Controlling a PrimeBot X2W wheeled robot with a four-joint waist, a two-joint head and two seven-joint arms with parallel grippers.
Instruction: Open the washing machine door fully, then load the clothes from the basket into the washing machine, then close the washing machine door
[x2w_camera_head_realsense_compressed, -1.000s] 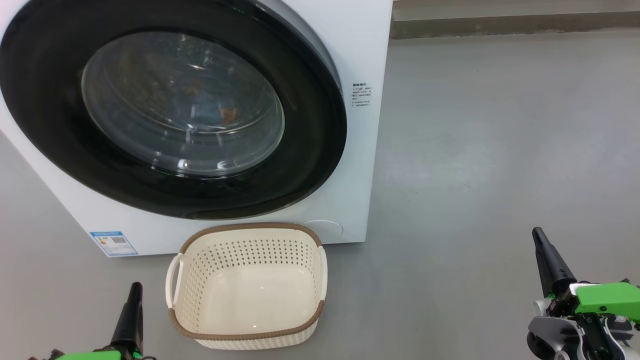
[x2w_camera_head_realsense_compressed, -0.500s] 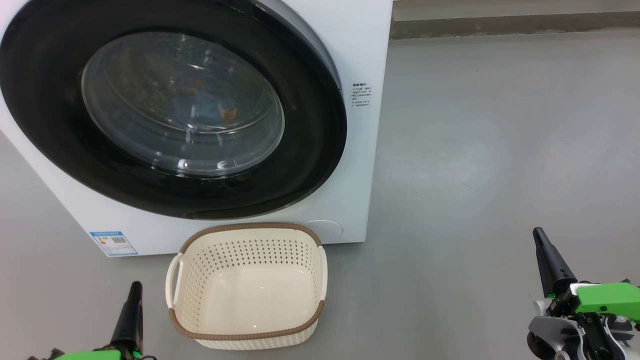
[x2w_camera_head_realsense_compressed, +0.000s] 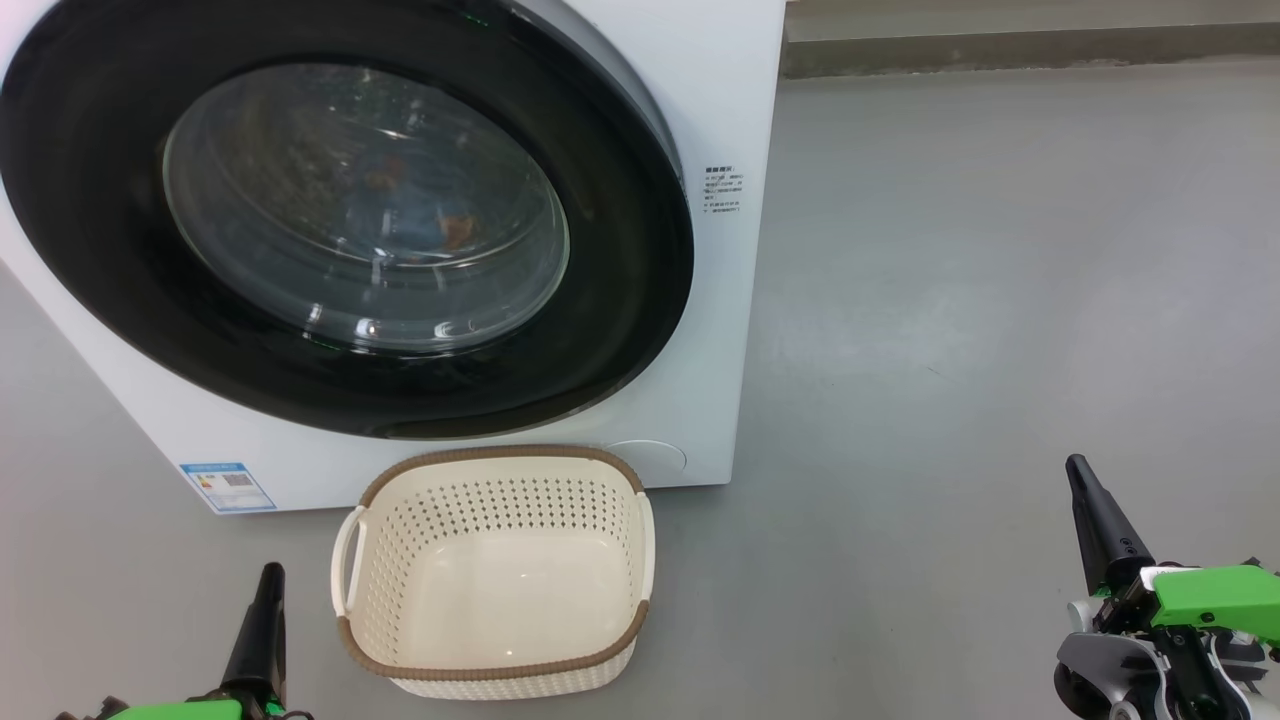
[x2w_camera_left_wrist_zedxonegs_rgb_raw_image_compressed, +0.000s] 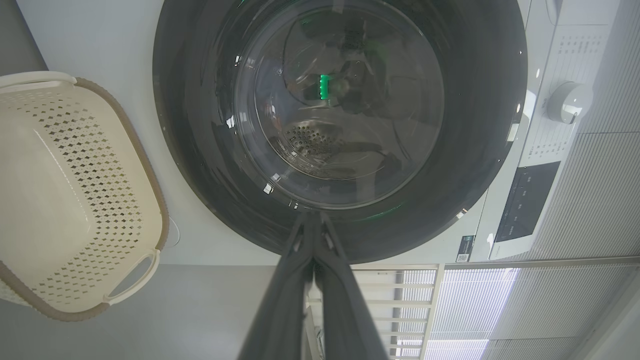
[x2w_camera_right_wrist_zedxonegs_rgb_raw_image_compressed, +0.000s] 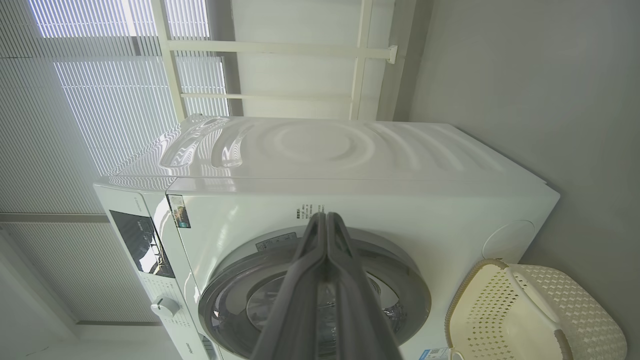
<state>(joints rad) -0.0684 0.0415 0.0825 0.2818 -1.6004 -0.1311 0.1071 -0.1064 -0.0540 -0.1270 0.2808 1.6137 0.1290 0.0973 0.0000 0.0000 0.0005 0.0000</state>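
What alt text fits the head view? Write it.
A white front-loading washing machine with its round black-rimmed glass door shut, reflections faintly visible on the glass. An empty cream perforated plastic basket stands on the grey floor before it.

Smooth grey floor (x2w_camera_head_realsense_compressed: 1000, 300), faint sheen. Concrete ledge (x2w_camera_head_realsense_compressed: 1000, 45) along far edge. White blinds (x2w_camera_right_wrist_zedxonegs_rgb_raw_image_compressed: 100, 100) glowing with daylight, white railing (x2w_camera_right_wrist_zedxonegs_rgb_raw_image_compressed: 280, 47) alongside.
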